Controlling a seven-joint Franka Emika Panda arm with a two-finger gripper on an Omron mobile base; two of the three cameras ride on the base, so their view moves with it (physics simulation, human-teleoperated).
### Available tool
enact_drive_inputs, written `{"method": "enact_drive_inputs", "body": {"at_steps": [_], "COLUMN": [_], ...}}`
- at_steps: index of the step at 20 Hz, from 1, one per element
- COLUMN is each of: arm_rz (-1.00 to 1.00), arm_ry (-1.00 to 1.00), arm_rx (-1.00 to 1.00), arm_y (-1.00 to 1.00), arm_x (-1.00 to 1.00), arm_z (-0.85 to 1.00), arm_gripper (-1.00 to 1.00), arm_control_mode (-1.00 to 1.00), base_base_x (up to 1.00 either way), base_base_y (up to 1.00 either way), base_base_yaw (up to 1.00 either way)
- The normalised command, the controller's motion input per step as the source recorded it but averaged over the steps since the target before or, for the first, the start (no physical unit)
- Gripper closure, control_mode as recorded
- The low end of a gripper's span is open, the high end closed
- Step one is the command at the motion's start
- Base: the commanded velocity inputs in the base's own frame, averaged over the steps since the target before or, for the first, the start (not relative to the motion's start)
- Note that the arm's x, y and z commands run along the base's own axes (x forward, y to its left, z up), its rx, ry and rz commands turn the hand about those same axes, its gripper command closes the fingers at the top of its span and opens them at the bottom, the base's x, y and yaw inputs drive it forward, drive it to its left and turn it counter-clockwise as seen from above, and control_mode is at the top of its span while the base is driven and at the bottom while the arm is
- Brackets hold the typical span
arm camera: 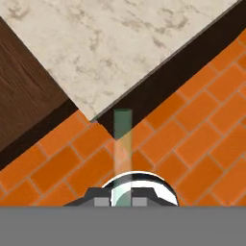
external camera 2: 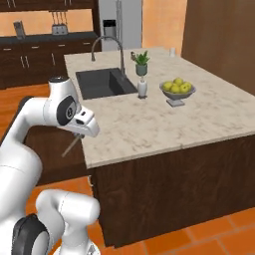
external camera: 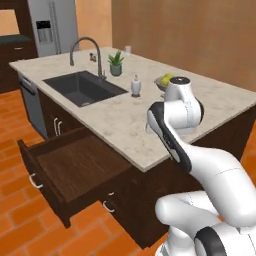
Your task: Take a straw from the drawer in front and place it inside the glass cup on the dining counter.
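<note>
Straw (arm camera: 122,144): held. In the hand view it projects straight out from between the jaws, which are clamped together on its lower end. In the right base view it hangs as a thin slanting stick below the gripper (external camera 2: 79,135), just off the near corner of the bench (external camera 2: 149,124), over the brick floor (arm camera: 192,144).

Drawer (external camera: 65,170): standing pulled out below the bench edge, its dark interior bare as far as can be seen.

Glass cup: I cannot make it out with confidence. A small pale object at the far edge of the bench may be it, well beyond the soap dispenser (external camera 2: 142,88) and fruit bowl (external camera 2: 177,92).

Step in hand, as judged: carry the straw to the cup. Recommendation: lift well above the bench edge before crossing, keep the grip firm, pass clear of the bowl and the faucet (external camera 2: 107,50), and bring the straw near upright over the cup mouth before lowering. Release only once its tip is inside.
</note>
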Motion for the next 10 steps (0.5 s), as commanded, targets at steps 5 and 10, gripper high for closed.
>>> {"method": "enact_drive_inputs", "body": {"at_steps": [5, 10], "arm_rz": [0.00, 0.00], "arm_ry": [0.00, 0.00], "arm_rx": [0.00, 0.00], "arm_y": [0.00, 0.00], "arm_x": [0.00, 0.00], "arm_z": [0.00, 0.00], "arm_gripper": [1.00, 1.00], "arm_control_mode": [1.00, 1.00], "base_base_x": [0.40, 0.41], "base_base_y": [-1.00, -1.00], "base_base_yaw": [0.29, 0.27]}}
